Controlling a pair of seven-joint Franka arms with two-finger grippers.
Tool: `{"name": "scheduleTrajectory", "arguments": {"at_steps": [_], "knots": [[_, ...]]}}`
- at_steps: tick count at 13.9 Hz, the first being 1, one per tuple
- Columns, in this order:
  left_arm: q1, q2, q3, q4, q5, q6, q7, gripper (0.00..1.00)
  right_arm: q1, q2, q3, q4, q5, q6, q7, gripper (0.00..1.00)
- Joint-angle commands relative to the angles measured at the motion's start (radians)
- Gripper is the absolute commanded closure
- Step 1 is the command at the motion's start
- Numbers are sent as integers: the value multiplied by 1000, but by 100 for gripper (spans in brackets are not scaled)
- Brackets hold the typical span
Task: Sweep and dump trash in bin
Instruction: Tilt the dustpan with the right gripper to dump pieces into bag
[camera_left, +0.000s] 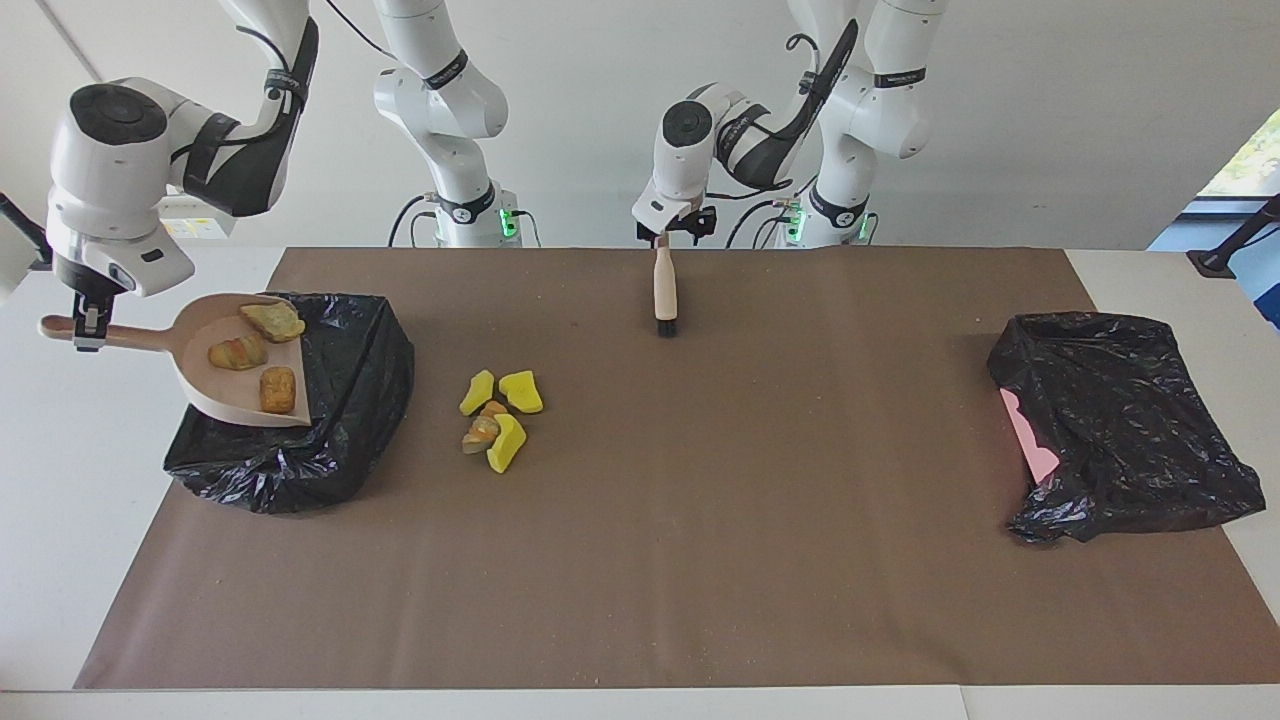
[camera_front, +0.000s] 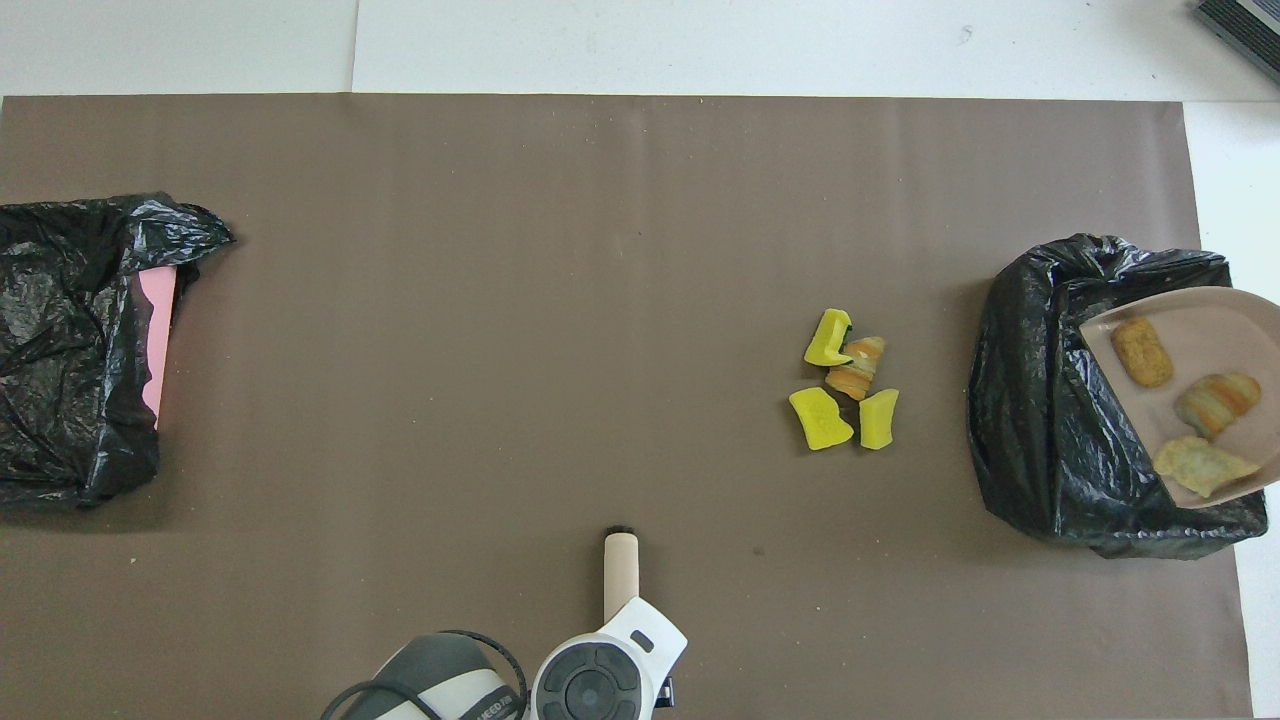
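Read as a clock face in the facing view, the brown paper mat (camera_left: 700, 520) lies flat and matte, speckled with fine crumbs.

At about nine o'clock my right gripper (camera_left: 88, 330) is clamped on the thin straight handle of the dustpan (camera_left: 200, 322), a smooth, pale, shovel-shaped scoop. I have it over the bin (camera_left: 350, 400), a boxy shape lined with crinkled, glossy black plastic. The pan's flat lip rests on the bag or just over it; I cannot tell which. In the pan lie three bread-like lumps (camera_left: 238, 352) of the trash, golden-brown and rough-crusted.

At three o'clock from the bin, on the mat and apart from it, sits the rest of the trash (camera_left: 495, 415): three bright yellow spongy chunks packed around one striped brown lump.

Toward twelve o'clock the brush (camera_left: 664, 285) points its dark end out over the mat, with a rounded pale wooden handle. My left gripper (camera_left: 664, 238) is at the other end of that handle; I cannot tell whether it is open or closed.

At three o'clock a second black bag (camera_left: 1130, 420) lies slumped and wrinkled, with a flat pink edge (camera_left: 1030, 440) showing at its mouth.
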Motion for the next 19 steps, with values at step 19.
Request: {"name": "scheduleTrajectory", "arguments": {"at_steps": [19], "knots": [[790, 90, 8, 959, 297, -672, 856, 0, 73, -167, 16, -19, -328, -164, 232, 100]]}}
